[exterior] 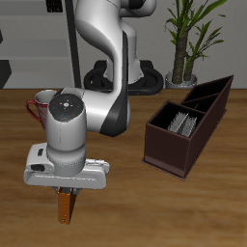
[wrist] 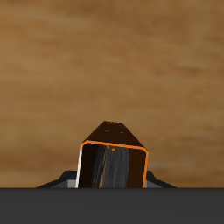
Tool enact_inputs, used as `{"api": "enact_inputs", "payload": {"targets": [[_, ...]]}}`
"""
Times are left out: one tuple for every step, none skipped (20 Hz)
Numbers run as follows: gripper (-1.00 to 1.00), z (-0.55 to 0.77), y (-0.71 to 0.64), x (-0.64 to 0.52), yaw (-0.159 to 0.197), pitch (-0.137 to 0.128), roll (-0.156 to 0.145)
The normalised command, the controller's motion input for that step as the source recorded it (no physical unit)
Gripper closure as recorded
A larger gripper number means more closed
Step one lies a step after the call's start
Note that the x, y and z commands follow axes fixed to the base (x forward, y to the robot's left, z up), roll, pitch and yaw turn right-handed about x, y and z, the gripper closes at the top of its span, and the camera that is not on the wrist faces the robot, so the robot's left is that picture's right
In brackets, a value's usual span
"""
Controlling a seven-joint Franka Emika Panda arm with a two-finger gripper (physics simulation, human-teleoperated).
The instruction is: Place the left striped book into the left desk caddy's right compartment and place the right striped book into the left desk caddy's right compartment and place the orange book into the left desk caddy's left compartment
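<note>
My gripper is shut on the orange book and holds it upright, a little above the table near the front edge. In the wrist view the orange book shows end-on, with an orange cover and grey page edges, between my fingers. The dark maroon desk caddy stands well apart from the gripper, across the table. Striped black and light-grey books stand in its well nearer the table's front edge; I cannot tell the two apart. Its farther well looks dark and holds nothing I can see.
A red mug stands behind my arm, farther back on the table. A potted plant and the robot's base are at the back. Bare wooden table lies between the gripper and the caddy.
</note>
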Motion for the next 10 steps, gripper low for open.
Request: {"api": "enact_inputs", "payload": {"targets": [[1.0,-0.26,-0.03,0.07,-0.034,0.03,-0.003],[1.0,-0.04,-0.1,-0.09,-0.012,0.008,-0.01],[1.0,-0.1,0.0,-0.06,-0.018,0.005,-0.006],[1.0,-0.07,-0.12,-0.06,-0.005,0.018,-0.017],[1.0,0.05,-0.1,-0.09,-0.049,0.002,-0.032],[1.0,0.2,0.01,-0.19,-0.076,-0.016,-0.035],[1.0,0.25,-0.01,-0.18,-0.058,-0.019,-0.054],[1.0,0.4,0.01,-0.26,-0.175,0.009,-0.132],[1.0,0.44,-0.01,-0.25,-0.198,-0.1,-0.015],[1.0,0.29,0.09,-0.17,-0.047,-0.029,-0.031]]}}
